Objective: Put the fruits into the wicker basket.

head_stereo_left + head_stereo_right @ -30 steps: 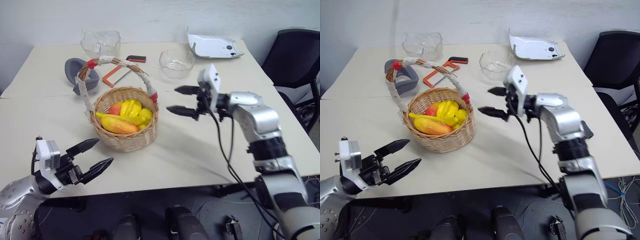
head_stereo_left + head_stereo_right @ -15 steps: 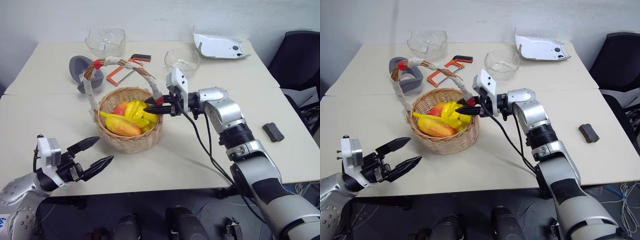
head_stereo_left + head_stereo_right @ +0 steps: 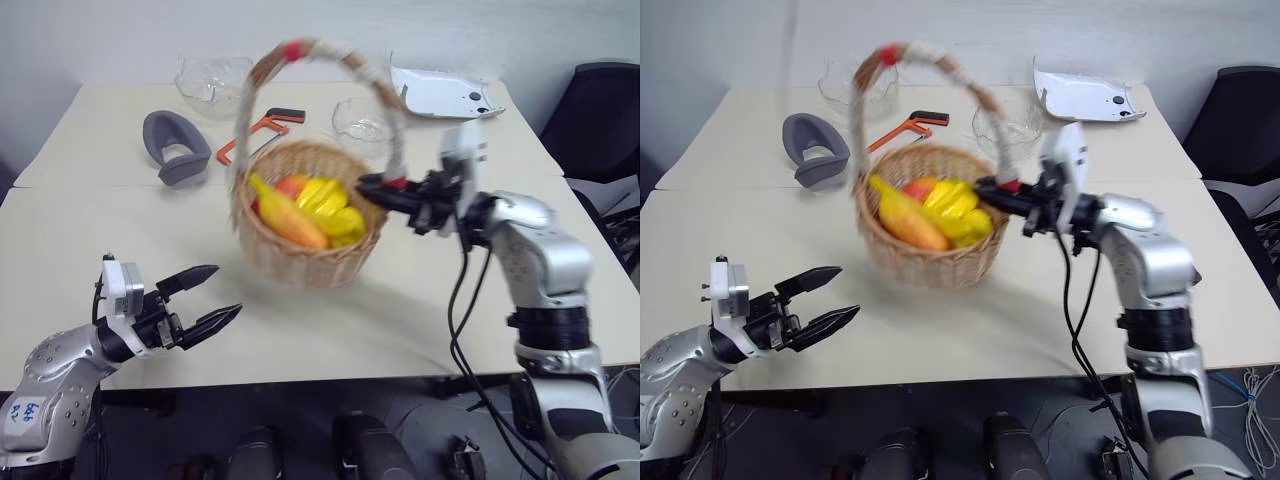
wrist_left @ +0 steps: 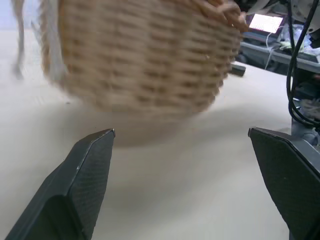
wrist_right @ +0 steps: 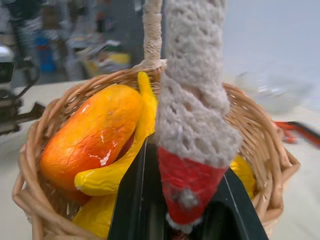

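The wicker basket (image 3: 300, 258) is blurred and tilted at mid-table, its base seemingly raised off the tabletop. Inside lie the fruits: a yellow banana (image 3: 328, 200) and an orange-yellow mango (image 3: 290, 222), seen close in the right wrist view as banana (image 5: 120, 167) and mango (image 5: 87, 137). My right gripper (image 3: 378, 186) is shut on the red-taped foot of the basket's handle (image 5: 182, 175), on the basket's right side. The taped handle (image 3: 320, 52) arches high above. My left gripper (image 3: 226, 291) is open and empty near the front left edge, with the basket's wall (image 4: 145, 55) just ahead of its fingers (image 4: 92, 165).
Behind the basket are a grey curved object (image 3: 172, 146), an orange hacksaw (image 3: 252, 135), two glass bowls (image 3: 210, 75) (image 3: 360, 115) and a white plastic cover (image 3: 440, 92). A black chair (image 3: 605, 110) stands to the right of the table.
My right gripper went from open beside the basket to shut on the handle's foot, then pulled the basket to the right and tipped it up. The left gripper stays open, barely moved.
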Tool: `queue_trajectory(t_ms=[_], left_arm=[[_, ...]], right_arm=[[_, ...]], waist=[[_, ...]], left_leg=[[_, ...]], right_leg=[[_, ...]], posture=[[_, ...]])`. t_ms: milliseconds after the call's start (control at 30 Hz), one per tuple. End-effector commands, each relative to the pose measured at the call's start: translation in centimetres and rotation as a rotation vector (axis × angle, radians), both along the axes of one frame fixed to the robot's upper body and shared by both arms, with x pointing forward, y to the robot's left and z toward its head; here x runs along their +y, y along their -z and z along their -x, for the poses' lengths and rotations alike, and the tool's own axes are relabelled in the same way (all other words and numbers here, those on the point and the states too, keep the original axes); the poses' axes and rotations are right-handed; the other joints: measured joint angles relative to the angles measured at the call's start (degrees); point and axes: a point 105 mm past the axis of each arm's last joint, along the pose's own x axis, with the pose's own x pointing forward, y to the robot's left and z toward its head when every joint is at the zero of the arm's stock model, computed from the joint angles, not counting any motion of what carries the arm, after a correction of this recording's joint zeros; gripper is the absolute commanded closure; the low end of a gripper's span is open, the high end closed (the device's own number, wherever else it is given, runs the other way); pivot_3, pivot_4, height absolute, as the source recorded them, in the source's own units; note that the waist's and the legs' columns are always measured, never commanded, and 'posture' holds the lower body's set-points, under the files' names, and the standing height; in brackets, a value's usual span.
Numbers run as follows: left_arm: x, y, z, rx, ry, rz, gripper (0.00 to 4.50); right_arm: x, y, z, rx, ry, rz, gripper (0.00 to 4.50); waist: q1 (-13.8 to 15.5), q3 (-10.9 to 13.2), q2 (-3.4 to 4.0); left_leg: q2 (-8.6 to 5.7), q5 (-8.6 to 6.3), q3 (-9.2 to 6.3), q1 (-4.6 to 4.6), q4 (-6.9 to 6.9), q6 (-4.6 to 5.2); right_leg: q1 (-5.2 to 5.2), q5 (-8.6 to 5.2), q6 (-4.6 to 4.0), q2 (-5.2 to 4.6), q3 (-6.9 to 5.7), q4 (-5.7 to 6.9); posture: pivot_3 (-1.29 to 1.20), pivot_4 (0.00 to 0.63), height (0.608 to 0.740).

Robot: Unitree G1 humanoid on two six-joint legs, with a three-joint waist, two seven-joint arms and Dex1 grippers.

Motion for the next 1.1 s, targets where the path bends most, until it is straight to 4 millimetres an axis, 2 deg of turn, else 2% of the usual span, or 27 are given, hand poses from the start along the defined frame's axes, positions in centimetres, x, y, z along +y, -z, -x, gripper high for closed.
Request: queue_trajectory(t_ms=[33,133,200,267,333,433,600,733,767,800,867,1000,1067,1100], left_arm=[[-1.3,-0.1,-0.8,-0.013,0.084,-0.011,0.0],[-2.5,-0.4,-2.0,-0.026,0.139,-0.01,0.0],[-2.8,-0.5,-2.3,-0.03,0.157,-0.011,0.0],[-3.0,-0.4,-2.6,-0.033,0.168,-0.013,0.0],[-3.1,-0.4,-2.6,-0.038,0.173,-0.014,0.0],[-3.2,-0.3,-2.7,-0.048,0.173,-0.025,0.0],[-3.1,-0.3,-3.0,-0.081,0.144,-0.055,0.0],[-2.7,-0.3,-2.7,-0.082,0.121,-0.058,0.0],[-2.6,-0.2,-2.6,-0.079,0.117,-0.061,0.0],[-2.5,0.0,-2.5,-0.076,0.115,-0.069,0.0],[-2.4,0.4,-2.3,-0.078,0.115,-0.087,0.0],[-1.1,0.4,-2.2,-0.083,0.06,-0.112,0.0],[-0.6,0.9,-1.8,-0.062,0.056,-0.136,0.0],[-0.5,1.2,-1.5,-0.051,0.064,-0.15,0.0]], right_arm=[[-4.4,-1.7,0.7,-0.078,0.24,-0.046,4.35],[-8.3,-0.6,-0.4,-0.063,0.44,-0.1,4.35],[-9.5,0.0,-0.7,-0.069,0.492,-0.123,4.35],[-11.0,1.7,-1.5,-0.068,0.582,-0.104,4.35],[-12.1,2.8,-2.1,-0.066,0.651,-0.101,4.35],[-12.5,4.1,-2.6,-0.017,0.674,-0.136,4.35],[-12.8,3.9,-2.0,-0.015,0.658,-0.113,2.75],[-13.2,2.3,0.1,-0.063,0.598,-0.081,1.41],[-13.3,2.0,0.6,-0.08,0.583,-0.08,0.96],[-13.6,1.8,1.2,-0.092,0.573,-0.062,0.78],[-14.5,1.8,2.8,-0.091,0.555,0.012,0.09],[-17.0,1.5,6.3,-0.037,0.565,0.138,0.04],[-18.3,2.4,7.0,-0.024,0.606,0.184,0.04],[-18.4,3.5,7.5,-0.027,0.589,0.233,0.04]], waist=[[0.37,0.0,0.0],[0.24,0.01,0.02],[-0.04,0.01,0.02],[-0.22,0.01,0.02],[-0.4,0.01,0.03],[-0.7,0.02,0.06],[-0.77,0.02,0.05],[-0.56,0.02,0.06],[-0.56,0.02,0.06],[-0.46,0.02,0.06],[-0.21,0.02,0.06],[0.61,0.03,0.07],[0.61,0.02,0.05],[0.58,0.01,0.02]], left_leg=[[-0.01,0.0,0.02,0.0,0.01,0.01],[-0.04,0.05,0.17,0.01,0.06,0.09],[-0.04,0.09,0.26,0.09,0.07,0.11],[-0.04,0.12,0.28,0.12,0.04,0.11],[-0.03,0.14,0.28,0.12,0.03,0.08],[-0.03,0.15,0.28,0.09,0.04,0.05],[-0.04,0.18,0.3,0.11,0.09,0.09],[-0.05,0.19,0.29,0.11,0.08,0.11],[-0.05,0.19,0.29,0.1,0.07,0.11],[-0.05,0.19,0.29,0.1,0.06,0.11],[-0.04,0.17,0.29,0.11,0.05,0.11],[-0.08,0.14,0.28,0.12,0.07,0.16],[-0.08,0.14,0.27,0.13,0.09,0.18],[-0.08,0.14,0.24,0.19,0.09,0.19]], right_leg=[[0.0,0.0,0.01,-0.01,0.03,-0.02],[-0.02,0.06,0.13,0.0,0.16,0.01],[0.01,0.11,0.2,0.04,0.24,0.04],[0.01,0.12,0.23,0.06,0.26,0.06],[0.01,0.12,0.23,0.1,0.26,0.06],[-0.02,0.13,0.26,0.1,0.28,0.07],[0.04,0.18,0.37,0.09,0.31,0.08],[0.05,0.19,0.38,0.07,0.31,0.08],[0.04,0.19,0.38,0.08,0.31,0.06],[0.04,0.19,0.39,0.08,0.3,0.05],[0.07,0.18,0.4,0.08,0.3,0.0],[0.12,0.17,0.42,0.07,0.3,-0.06],[0.14,0.18,0.44,0.05,0.3,-0.06],[0.22,0.19,0.45,0.05,0.3,-0.08]], posture=[[0.0,0.15,0.74],[0.0,0.15,0.74],[0.0,0.15,0.74],[0.0,0.15,0.74],[0.0,0.15,0.74],[0.0,0.15,0.74],[0.0,0.15,0.74],[0.0,0.15,0.74],[0.0,0.15,0.74],[0.0,0.15,0.74],[0.0,0.15,0.74],[0.0,0.15,0.74],[0.0,0.15,0.74],[0.0,0.15,0.74]])
